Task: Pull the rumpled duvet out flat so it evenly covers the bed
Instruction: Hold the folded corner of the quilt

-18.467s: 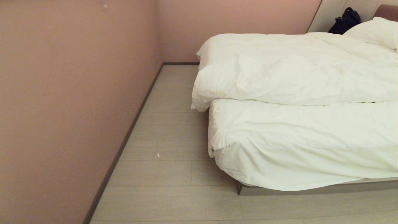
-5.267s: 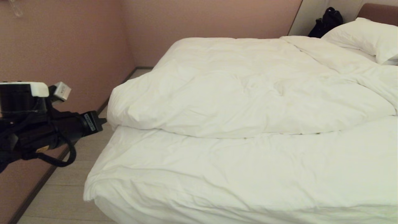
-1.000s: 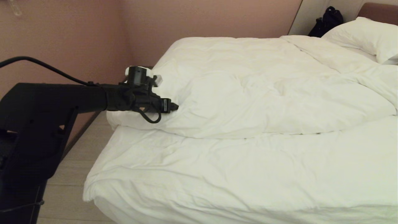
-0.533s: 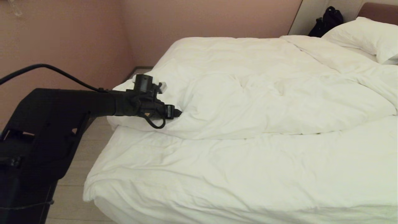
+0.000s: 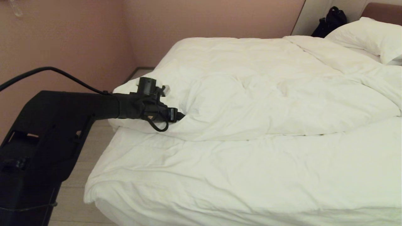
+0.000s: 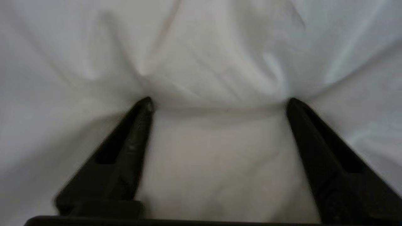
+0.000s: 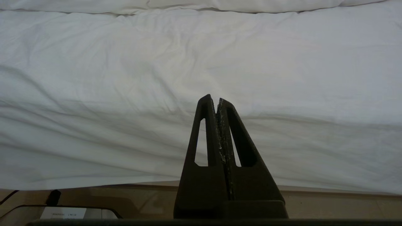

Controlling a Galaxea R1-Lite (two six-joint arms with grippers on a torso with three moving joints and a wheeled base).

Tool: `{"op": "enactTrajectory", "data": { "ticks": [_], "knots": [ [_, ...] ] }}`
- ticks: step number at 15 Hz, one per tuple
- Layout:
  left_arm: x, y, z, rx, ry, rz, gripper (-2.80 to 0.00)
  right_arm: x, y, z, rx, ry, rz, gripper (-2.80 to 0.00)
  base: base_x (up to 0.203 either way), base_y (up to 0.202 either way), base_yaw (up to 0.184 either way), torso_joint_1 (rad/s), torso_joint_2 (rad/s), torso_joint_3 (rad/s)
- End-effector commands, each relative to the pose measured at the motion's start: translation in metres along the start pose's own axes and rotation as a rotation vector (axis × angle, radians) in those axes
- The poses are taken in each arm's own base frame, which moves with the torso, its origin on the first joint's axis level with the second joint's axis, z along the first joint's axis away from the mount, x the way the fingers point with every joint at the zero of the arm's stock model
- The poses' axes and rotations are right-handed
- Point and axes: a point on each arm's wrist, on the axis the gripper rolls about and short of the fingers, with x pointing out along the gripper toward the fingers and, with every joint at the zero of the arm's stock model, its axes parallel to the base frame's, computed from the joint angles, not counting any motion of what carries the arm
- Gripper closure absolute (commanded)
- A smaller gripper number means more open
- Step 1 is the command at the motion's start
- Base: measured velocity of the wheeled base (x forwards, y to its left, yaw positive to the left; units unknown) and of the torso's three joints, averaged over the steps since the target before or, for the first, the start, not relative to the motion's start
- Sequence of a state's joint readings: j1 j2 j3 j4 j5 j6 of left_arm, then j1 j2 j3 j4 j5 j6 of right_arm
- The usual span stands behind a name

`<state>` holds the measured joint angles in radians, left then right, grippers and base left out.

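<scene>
Pressing into the duvet (image 5: 257, 94) bunched across the bed (image 5: 220, 175), the left hand (image 6: 220, 105) gapes wide, gripping nothing; right hand (image 7: 217, 100) is closed, empty. Pillow (image 5: 370, 36), black bag (image 5: 329, 20) beyond.

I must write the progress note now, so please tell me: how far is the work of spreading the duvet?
Done: nothing is spread yet. The duvet lies bunched on the far side, its folded edge crossing the bed. In hand: the left gripper, open, presses into the fold near its left corner. The right gripper hangs shut by the bed's side. Left: close, pull the duvet flat.
</scene>
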<state>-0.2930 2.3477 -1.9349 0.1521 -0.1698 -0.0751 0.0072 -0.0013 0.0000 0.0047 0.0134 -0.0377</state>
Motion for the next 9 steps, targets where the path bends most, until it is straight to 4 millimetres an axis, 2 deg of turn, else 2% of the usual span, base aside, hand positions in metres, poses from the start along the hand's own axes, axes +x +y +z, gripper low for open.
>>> {"op": "enactTrajectory", "data": {
  "ticks": [1,9],
  "knots": [
    [0.001,0.0002,-0.001,0.001,0.004,0.0,0.0,0.0001,0.0,0.0,-0.001,0.001,0.001,0.0,0.0,0.0,0.0,0.0,0.0,0.0],
    [0.0044,0.001,-0.0035,0.007,0.01,0.0,0.0,0.0001,0.0,0.0,-0.001,0.001,0.001,0.0,0.0,0.0,0.0,0.0,0.0,0.0]
  ]
}}
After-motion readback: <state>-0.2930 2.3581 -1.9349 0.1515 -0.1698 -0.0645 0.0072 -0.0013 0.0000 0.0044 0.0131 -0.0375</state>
